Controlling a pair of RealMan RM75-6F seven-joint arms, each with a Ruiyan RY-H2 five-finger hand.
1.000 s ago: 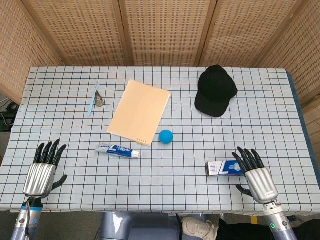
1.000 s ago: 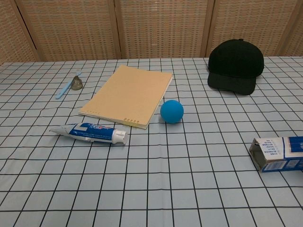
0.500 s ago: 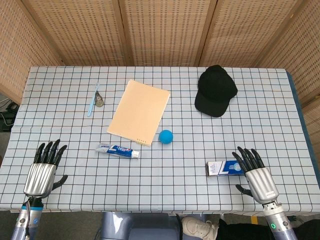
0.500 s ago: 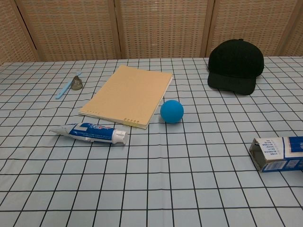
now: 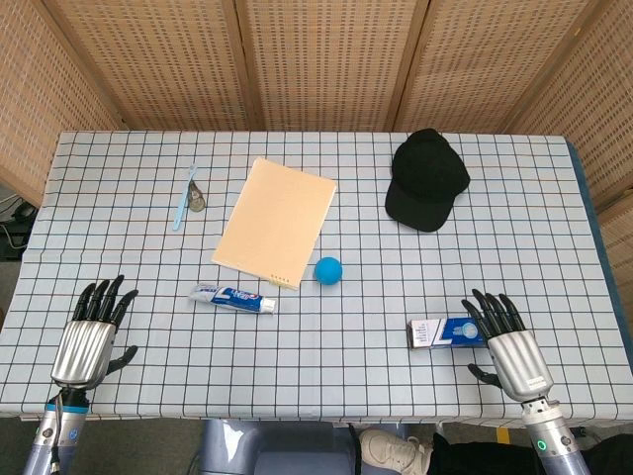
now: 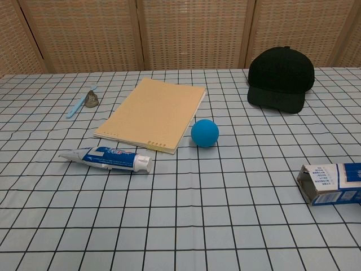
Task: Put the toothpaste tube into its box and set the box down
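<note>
The blue and white toothpaste tube (image 5: 233,297) (image 6: 106,158) lies flat on the checked cloth, cap to the right, just in front of the notebook. Its blue and white box (image 5: 444,332) (image 6: 330,183) lies on its side at the front right, open end facing left. My right hand (image 5: 507,343) is flat and open over the box's far end, fingers spread; I cannot tell if they touch it. My left hand (image 5: 88,332) hovers open at the front left, well left of the tube. Neither hand shows in the chest view.
A tan spiral notebook (image 5: 275,222) lies mid-table with a blue ball (image 5: 328,270) at its front right corner. A black cap (image 5: 426,179) sits at the back right. A blue toothbrush (image 5: 184,198) and a small grey object lie at the back left.
My left hand has moved very slightly to the right. The tube, the box and the other things have not moved.
</note>
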